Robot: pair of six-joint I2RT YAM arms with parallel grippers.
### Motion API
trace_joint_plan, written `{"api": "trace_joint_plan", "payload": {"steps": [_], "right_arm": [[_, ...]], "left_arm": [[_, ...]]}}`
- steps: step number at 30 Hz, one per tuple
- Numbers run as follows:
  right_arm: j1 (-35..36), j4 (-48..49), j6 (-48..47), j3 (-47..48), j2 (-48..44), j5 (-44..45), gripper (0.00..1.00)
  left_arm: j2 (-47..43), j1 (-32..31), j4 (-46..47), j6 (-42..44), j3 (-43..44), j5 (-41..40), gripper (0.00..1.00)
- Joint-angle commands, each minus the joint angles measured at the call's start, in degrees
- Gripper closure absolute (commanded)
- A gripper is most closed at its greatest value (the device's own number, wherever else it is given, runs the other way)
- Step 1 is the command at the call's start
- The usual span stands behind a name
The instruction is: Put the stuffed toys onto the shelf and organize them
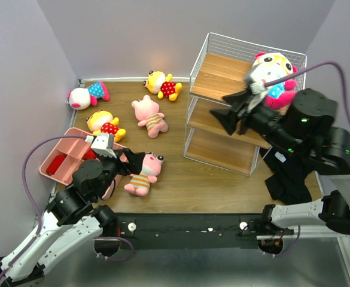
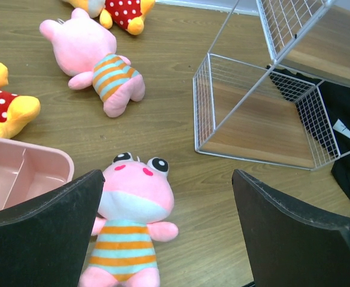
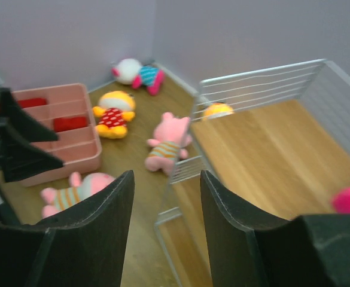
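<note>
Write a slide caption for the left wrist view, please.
Open left gripper poised over a pink striped pig lying face up, the shelf just beyond.

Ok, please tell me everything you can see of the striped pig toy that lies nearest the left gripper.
The striped pig is a soft plush toy. It has a pink head with two bulging black-and-white eyes, a pale snout, a belly striped orange and light blue, and short pink arms. It lies face up on the wooden table, head away from the robot, beside the pink tray. The left gripper stands open over it; I see no contact.
</note>
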Motion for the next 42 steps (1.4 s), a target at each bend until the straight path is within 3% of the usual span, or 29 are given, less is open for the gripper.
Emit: {"api": "trace_joint_plan", "payload": {"steps": [1, 5, 12, 16, 22, 26, 34, 42], "right_arm": [[2.60, 4.00, 9.17, -8.12, 4.13, -12.01, 0.46], [4.71, 8.73, 13.22, -14.98, 2.82, -12.54, 0.46], [10.16, 10.77, 14.28, -22.37, 3.25, -6.57, 0.46], [13.24, 14.18, 17.53, -27.28, 3.34, -3.57, 0.46], [15.09, 21.23, 21.40, -33.27, 8.51, -2.87, 0.45], [15.79, 25.52, 24.12, -34.67, 13.79, -2.70, 0.45], [16.06, 31.51, 23.52, -31.26, 29.43, -2.52, 0.39], [18.43, 26.68, 21.76, -24.31, 41.92, -0.59, 0.36]], "left_arm": [[-1.69, 0.37, -1.36, -1.44, 0.57, -2.83, 0.04], [0.41, 0.37, -3.37, -7.41, -0.23, -4.23, 0.10], [16.30, 0.37, -10.41, -8.82, 4.69, -5.46, 0.18], [17.21, 0.46, -10.14, -9.79, 4.60, -4.93, 0.19], [10.97, 0.54, -16.29, -9.36, 15.49, -9.06, 0.17], [5.18, 0.54, -16.47, -6.11, 21.38, -6.17, 0.15], [-5.90, 0.54, -15.34, -5.50, 22.54, -5.46, 0.12], [-13.90, 0.54, -13.40, -3.82, 20.25, -6.69, 0.10]]}}
